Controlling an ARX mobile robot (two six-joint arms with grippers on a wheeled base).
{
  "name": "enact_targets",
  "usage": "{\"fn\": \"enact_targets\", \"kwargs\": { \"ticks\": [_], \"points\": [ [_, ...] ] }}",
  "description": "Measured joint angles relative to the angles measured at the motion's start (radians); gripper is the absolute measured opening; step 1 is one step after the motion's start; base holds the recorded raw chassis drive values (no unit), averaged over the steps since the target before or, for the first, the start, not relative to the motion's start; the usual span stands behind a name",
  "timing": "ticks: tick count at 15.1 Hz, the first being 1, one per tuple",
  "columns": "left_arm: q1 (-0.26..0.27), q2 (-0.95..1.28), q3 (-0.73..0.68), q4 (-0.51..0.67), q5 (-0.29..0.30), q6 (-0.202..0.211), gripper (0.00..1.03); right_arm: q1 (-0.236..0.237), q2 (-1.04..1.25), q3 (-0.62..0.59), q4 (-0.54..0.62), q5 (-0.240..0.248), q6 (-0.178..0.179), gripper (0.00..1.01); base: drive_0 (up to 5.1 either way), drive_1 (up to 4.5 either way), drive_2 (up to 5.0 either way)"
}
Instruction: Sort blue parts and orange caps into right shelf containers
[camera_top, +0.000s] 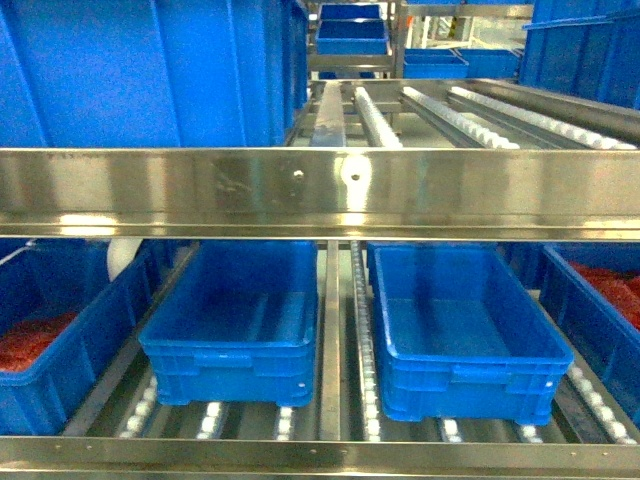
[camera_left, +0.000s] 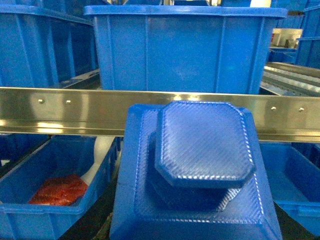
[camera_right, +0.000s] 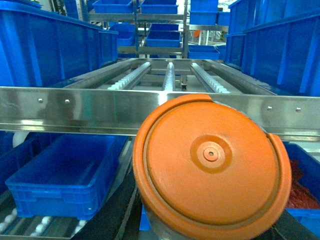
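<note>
A blue part (camera_left: 200, 150), a textured square base with a raised octagonal block, fills the left wrist view right at the camera; my left gripper (camera_left: 195, 220) is shut on it, its fingers hidden behind it. In the right wrist view a round orange cap (camera_right: 210, 165) sits just as close, with my right gripper (camera_right: 205, 225) shut on it and dark fingers (camera_right: 107, 215) showing at its lower edges. Neither gripper appears in the head view, where two empty blue containers (camera_top: 235, 320) (camera_top: 460, 330) stand side by side on the lower roller shelf.
A steel rail (camera_top: 320, 190) crosses in front of the shelf above the containers. Crates holding red-orange pieces stand at far left (camera_top: 40, 380) and far right (camera_top: 600, 320). A large blue crate (camera_left: 185, 50) sits on the upper level, beside bare roller tracks (camera_top: 450, 115).
</note>
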Motion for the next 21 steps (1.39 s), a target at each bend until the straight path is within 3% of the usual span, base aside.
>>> {"fn": "enact_targets", "kwargs": {
  "ticks": [21],
  "points": [
    [0.0,0.0,0.0,0.002,-0.003,0.0,0.43,0.0,0.0,0.0,0.004,-0.003,0.0,0.44,0.0,0.0,0.0]
  ]
}}
